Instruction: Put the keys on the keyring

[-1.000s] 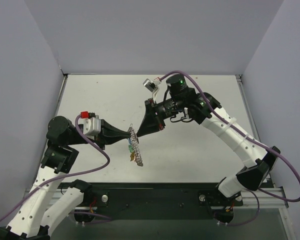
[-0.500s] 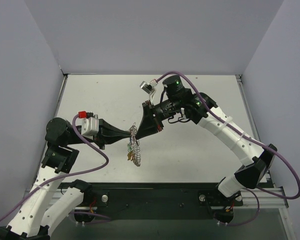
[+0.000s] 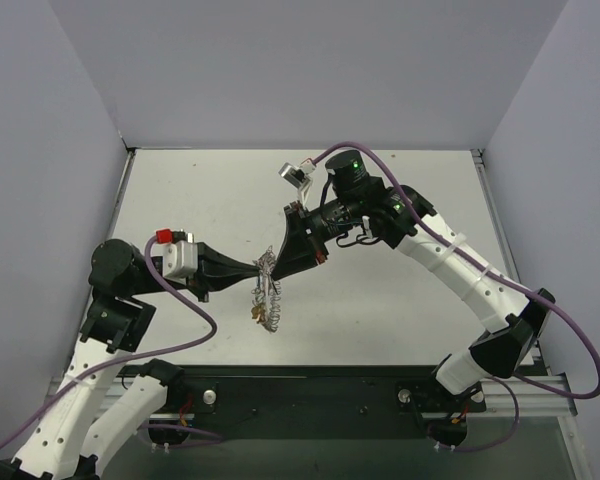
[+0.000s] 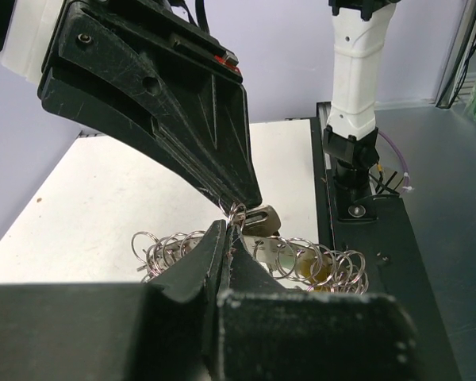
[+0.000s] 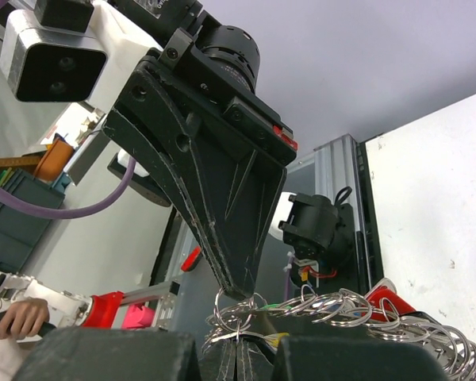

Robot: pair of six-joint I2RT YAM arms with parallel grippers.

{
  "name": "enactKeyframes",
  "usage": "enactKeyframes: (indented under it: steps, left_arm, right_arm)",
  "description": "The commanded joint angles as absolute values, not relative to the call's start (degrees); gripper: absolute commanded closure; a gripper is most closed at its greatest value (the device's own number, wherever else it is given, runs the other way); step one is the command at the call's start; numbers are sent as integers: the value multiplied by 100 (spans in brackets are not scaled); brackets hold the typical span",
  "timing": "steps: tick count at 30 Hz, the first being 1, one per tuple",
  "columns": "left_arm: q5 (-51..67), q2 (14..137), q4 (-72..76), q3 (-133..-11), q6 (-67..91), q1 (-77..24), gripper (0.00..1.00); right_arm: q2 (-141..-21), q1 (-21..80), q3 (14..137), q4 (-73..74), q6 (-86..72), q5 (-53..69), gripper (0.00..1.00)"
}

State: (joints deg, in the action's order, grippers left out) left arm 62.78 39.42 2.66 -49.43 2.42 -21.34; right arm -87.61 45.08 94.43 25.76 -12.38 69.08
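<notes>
Left to right: my left claw (image 3: 252, 267), a black wedge, is pinched shut on the keyring (image 3: 269, 300), a silvery loop of small linked wire coils hanging above the tabletop (image 3: 400, 310). Tiny keys (image 3: 253, 312) dangle from it. My right claw (image 3: 278, 268) meets it tip to tip, clamped on the same coils. The tabletop is matte white, with 3 plain grey walls (image 3: 310, 70).

We count two arms and two claws, the left claw (image 3: 259, 268) and the right claw (image 3: 278, 271). There is one keyring (image 3: 269, 311), made of more small wire loops than we can number. The keys (image 4: 262, 220) are too hidden to count. There is one worktop (image 3: 400, 200).
</notes>
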Motion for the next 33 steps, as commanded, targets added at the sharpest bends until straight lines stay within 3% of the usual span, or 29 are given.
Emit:
enactKeyframes:
  steps: [1, 16, 33]
  left_arm:
    - [6047, 3832, 203, -5080, 35, -2153, 100]
    - [5529, 3806, -589, -5212, -633, -2153, 100]
    - [5081, 3665, -685, -5194, -694, -2162, 100]
  right_arm:
    - [-8490, 4579, 9642, 2505, -1204, 7321, 100]
    - [-8473, 4720, 9861, 2487, -1423, 7330, 100]
    - [-8631, 4948, 10195, 2531, -1995, 6171, 100]
